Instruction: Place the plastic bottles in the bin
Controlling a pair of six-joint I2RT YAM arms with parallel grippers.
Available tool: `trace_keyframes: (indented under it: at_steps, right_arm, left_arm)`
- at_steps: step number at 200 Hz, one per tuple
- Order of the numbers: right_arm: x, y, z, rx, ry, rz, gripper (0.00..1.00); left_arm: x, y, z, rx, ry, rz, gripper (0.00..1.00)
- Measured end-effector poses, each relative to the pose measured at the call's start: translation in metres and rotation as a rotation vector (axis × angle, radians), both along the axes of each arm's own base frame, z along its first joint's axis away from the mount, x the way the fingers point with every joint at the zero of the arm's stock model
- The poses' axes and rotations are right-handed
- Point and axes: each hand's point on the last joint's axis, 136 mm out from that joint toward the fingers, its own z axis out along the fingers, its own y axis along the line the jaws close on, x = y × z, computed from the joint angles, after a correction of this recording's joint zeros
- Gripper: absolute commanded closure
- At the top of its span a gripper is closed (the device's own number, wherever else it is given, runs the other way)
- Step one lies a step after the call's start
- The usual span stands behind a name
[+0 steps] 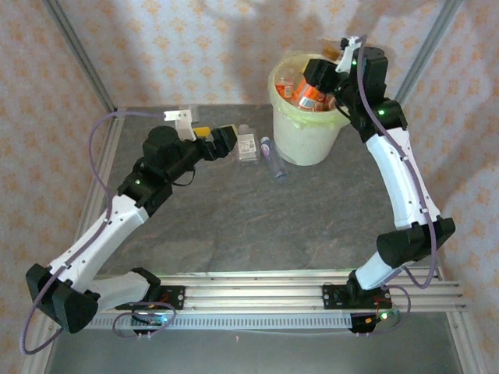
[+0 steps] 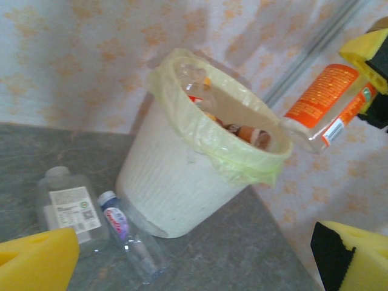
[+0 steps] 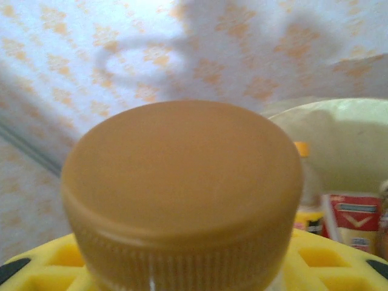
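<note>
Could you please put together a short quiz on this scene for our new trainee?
1. True or false: the right gripper holds an orange-labelled bottle above the bin.
2. How many bottles rest on the table beside the bin?
3. Multiple choice: the left gripper is A) shut on a bottle, B) open and empty, C) inside the bin.

Key
1. True.
2. Two: the white-labelled bottle and the blue-capped bottle.
3. B.
</note>
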Motion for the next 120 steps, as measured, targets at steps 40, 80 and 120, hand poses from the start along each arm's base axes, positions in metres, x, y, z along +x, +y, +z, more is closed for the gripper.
trace_keyframes:
  at_steps: [40,80,120]
  right_arm:
    - [0.017,-0.039,-0.004,-0.082,0.0,-0.128,0.62]
    - [0.039,-0.072,-0.007,-0.175,0.019,-0.219,0.6]
    - [0.064,-0.076,-0.034,-0.253,0.088,-0.227,0.57]
  left_arm:
    - [0.001,0.013,-0.015,0.044,0.034,0.068,0.0]
    - [0.002,0.018,-0.02,0.066,0.05,0.093,0.0]
    - [0.005,0.02,-0.026,0.077,0.063,0.111,0.0]
